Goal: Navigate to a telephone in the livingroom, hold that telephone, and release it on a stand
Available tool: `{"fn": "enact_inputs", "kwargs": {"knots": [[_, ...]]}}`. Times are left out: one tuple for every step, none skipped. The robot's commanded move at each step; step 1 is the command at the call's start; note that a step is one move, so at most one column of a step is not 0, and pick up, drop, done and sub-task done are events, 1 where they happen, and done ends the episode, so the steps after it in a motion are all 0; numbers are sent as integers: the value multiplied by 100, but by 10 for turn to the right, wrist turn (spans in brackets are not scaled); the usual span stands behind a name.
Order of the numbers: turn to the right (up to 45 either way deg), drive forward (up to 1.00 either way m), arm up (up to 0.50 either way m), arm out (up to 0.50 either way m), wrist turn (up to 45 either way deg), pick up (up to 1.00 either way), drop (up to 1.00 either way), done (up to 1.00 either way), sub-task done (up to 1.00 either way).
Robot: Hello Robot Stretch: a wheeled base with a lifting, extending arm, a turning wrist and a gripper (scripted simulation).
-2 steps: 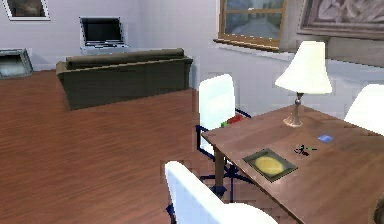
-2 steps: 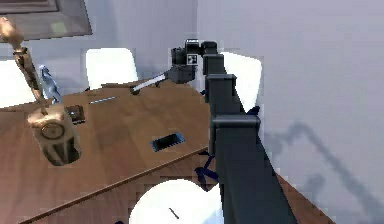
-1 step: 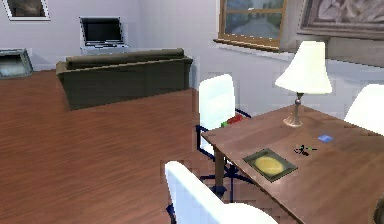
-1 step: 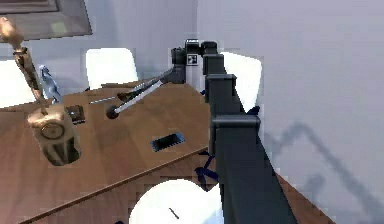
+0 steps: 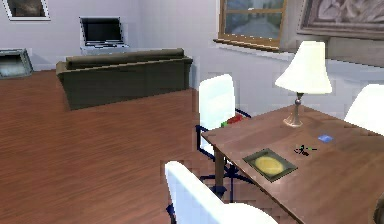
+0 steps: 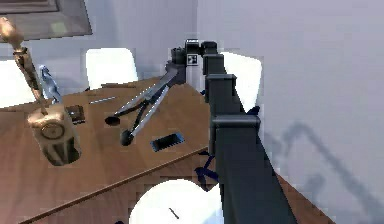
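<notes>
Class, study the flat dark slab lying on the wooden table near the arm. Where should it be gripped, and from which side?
Probably across its two long edges, coming straight down from above. The flat dark slab lies flat on the table, thin and low, so its sides offer little to catch.

Dark square arm (image 6: 238, 140), thin-fingered end effector (image 6: 119, 128)

The arm (image 6: 236, 140) extends over the bench (image 6: 95, 168), jaws slanting down toward its middle; they are open and hold nothing.
</notes>
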Motion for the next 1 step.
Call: {"fn": "enact_inputs", "kwargs": {"knots": [[0, 0, 0, -44, 0, 0, 0, 0, 0]]}}
